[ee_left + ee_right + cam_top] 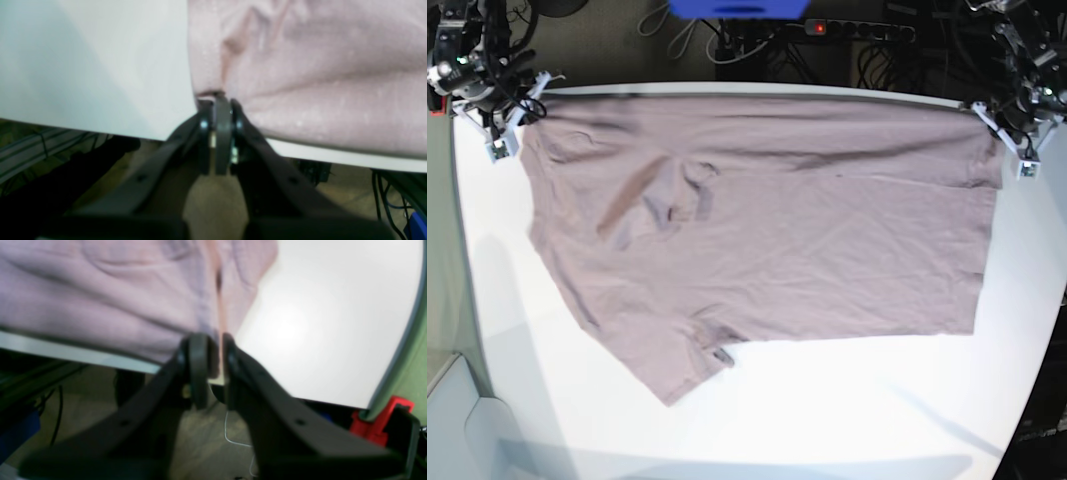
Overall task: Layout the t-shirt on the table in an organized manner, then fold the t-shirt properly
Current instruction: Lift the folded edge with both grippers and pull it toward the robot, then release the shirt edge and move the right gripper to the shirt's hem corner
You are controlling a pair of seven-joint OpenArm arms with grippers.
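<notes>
The mauve t-shirt (pixel 807 230) lies spread on the white table (pixel 847 420), one straight edge along the far table edge. A sleeve (pixel 677 360) points toward the near left. My left gripper (pixel 1007 130) sits at the far right corner of the shirt. In the left wrist view the left gripper (pixel 218 101) is shut on that corner of the t-shirt (pixel 317 66). My right gripper (pixel 512 125) is at the far left corner. In the right wrist view the right gripper (pixel 216 340) shows a narrow gap, with a fold of the t-shirt (pixel 100 290) running into it.
Both grippers hang at the far table edge (pixel 83 130), with floor and cables below. A red clamp (pixel 383 420) grips the table's corner. A power strip (pixel 847 28) and a blue object (pixel 737 8) lie beyond the far edge. Creases bunch at the shirt's left (pixel 657 200).
</notes>
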